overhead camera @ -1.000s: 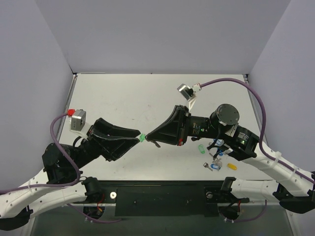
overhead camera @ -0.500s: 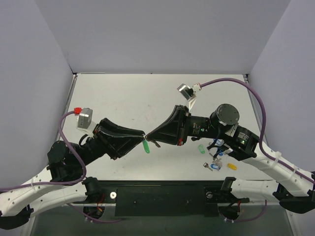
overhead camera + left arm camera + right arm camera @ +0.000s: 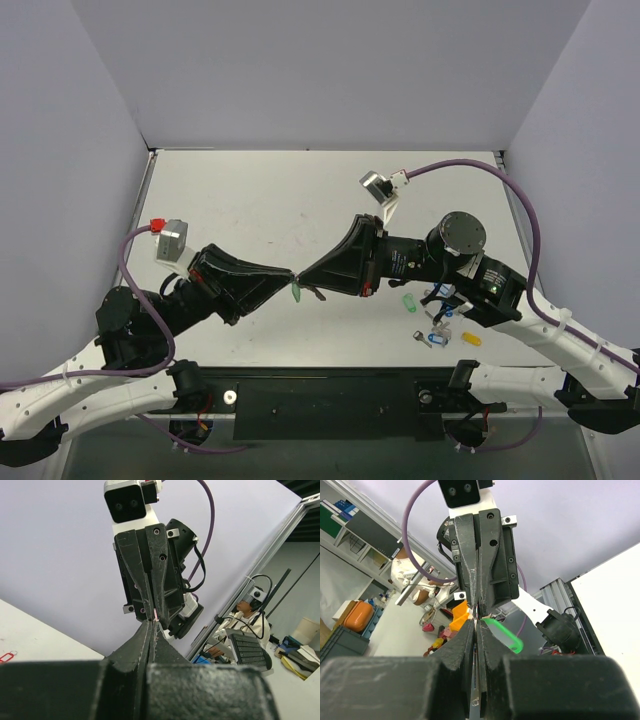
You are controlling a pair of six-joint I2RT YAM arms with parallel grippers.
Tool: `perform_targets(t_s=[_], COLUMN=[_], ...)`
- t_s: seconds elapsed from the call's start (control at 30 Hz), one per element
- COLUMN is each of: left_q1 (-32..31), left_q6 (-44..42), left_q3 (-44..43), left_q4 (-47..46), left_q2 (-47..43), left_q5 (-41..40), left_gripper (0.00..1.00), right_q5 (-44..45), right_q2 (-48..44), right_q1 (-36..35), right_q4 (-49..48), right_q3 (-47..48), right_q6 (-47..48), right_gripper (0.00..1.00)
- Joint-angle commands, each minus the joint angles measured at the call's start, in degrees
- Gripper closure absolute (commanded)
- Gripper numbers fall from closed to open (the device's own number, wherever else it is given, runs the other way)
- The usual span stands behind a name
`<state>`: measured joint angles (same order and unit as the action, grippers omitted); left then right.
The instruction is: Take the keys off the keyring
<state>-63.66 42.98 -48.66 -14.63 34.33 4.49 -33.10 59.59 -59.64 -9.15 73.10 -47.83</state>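
Note:
My left gripper [image 3: 289,276] and right gripper [image 3: 302,279] meet tip to tip above the table's middle. The green-headed key [image 3: 297,293] hangs just below the two tips. In the right wrist view it dangles to the right of my right gripper [image 3: 476,621]. That gripper is shut on a thin silver key [image 3: 476,680] lying between its fingers. In the left wrist view my left gripper [image 3: 151,622] is shut, with a tiny glint of the keyring [image 3: 155,615] at its tip. Most of the wire loop is hidden.
Small loose items lie on the table under the right arm: a green piece [image 3: 408,301], blue and silver pieces [image 3: 435,337] and a yellow piece [image 3: 469,339]. A small red clip [image 3: 6,656] lies on the table. Grey walls enclose the table.
The left wrist has rolled and shifted a little. The green key, earlier level between the two tips, has swung down and hangs below them. The right arm has held still.

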Motion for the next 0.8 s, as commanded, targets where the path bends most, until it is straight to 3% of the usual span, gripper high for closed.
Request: perform_targets(t_s=[0.0, 0.37, 0.77], left_q1=[-0.15, -0.15, -0.24], left_q6=[-0.53, -7.46, -12.39], left_q3=[-1.96, -10.57, -15.93], left_q4=[-0.67, 18.20, 31.67], left_q2=[0.74, 2.67, 6.80], left_q5=[-1.15, 3.68, 8.08], left_gripper=[1.00, 1.00, 1.00], right_q5=[-0.30, 0.06, 1.11], right_q2=[-0.88, -1.32, -0.62], right_q1=[-0.74, -1.01, -1.89], right_q4=[-2.11, 4.75, 8.80], right_q3=[-0.15, 0.46, 1.17], right_q6=[1.25, 3.97, 5.82], right_gripper=[1.00, 1.00, 1.00])
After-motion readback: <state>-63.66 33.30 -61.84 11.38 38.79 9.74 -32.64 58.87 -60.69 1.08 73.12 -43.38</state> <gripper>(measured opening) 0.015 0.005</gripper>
